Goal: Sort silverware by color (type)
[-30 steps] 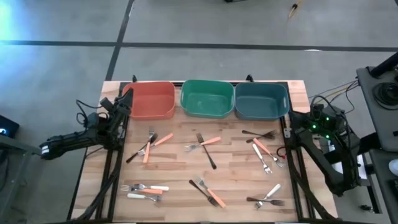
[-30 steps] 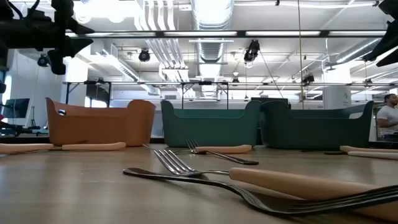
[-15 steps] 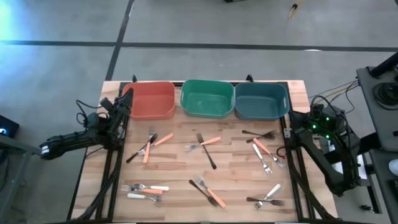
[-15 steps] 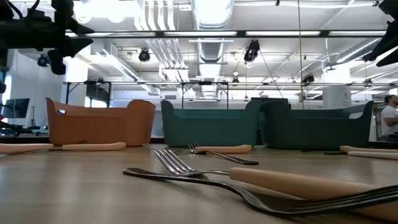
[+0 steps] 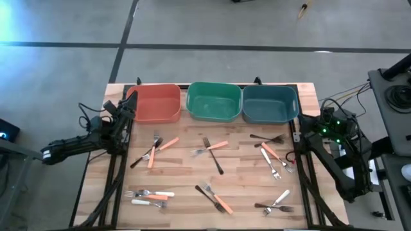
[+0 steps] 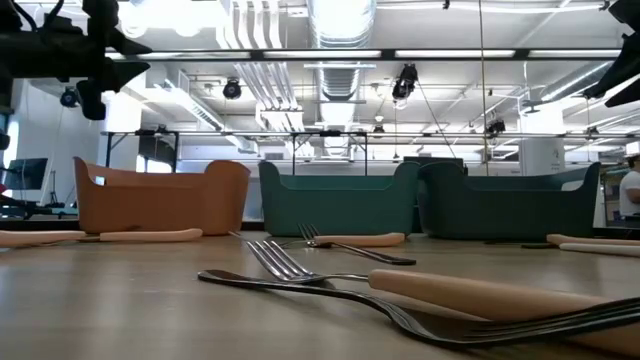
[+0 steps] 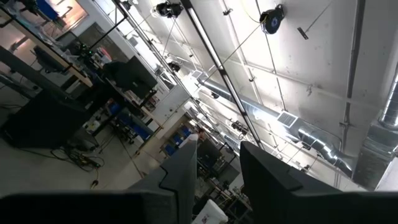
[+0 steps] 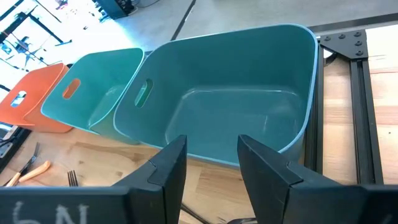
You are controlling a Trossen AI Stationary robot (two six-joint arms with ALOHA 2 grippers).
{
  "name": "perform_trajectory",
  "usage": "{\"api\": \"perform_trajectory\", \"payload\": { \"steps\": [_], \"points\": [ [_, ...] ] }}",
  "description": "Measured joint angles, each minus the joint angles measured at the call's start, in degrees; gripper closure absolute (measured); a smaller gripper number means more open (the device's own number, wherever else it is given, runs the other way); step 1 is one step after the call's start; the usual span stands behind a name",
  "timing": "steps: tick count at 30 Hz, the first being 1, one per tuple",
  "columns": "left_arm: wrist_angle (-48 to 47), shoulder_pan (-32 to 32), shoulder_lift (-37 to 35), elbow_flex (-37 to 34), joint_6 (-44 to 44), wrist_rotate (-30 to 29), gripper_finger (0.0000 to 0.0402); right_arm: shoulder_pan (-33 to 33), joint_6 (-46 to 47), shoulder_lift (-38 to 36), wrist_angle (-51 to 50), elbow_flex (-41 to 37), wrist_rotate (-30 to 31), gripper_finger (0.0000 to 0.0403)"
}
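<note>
Silverware point(image 5: 212, 154) lies scattered on the wooden worktop point(image 5: 186, 176), in front of the red-orange bin point(image 5: 154, 103), green bin point(image 5: 214, 101) and teal bin point(image 5: 270, 104). Left pincer point(image 7: 217, 168) and right pincer point(image 8: 211, 165) wait at opposite worktop edges, both released and empty.

Readable text: almost none.
Right wrist view, dark plate of the right end effector point(image 8: 211, 180): pale handwritten marks at its lower edge, cut off by the frame; they look like "6N" or "GN", not certain.
Red-orange bin point(image 8: 28, 99): a small white patch at its handle slot; no lettering can be made out.
High view: no labels or numbers legible on the bins or the tabletop point(image 5: 244, 186).
Low view: no signs legible in the room behind.
Left wrist view: no text legible.
</note>
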Motion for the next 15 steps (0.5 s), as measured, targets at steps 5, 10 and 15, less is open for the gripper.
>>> {"api": "perform_trajectory", "payload": {
  "steps": [5,10,15],
  "points": [
    [0.01,-0.02,-0.01,-0.01,-0.01,0.02,0.0294,-0.02,0.01,-0.02,0.00,-0.01,0.00,0.0268],
    [0.01,0.00,0.00,-0.01,0.00,0.02,0.0294,0.01,-0.01,-0.02,0.02,-0.01,0.00,0.0268],
    [-0.01,-0.01,0.00,0.01,-0.01,0.00,0.0294,0.00,-0.01,-0.01,0.53,-0.01,0.02,0.0268]
  ]
}}
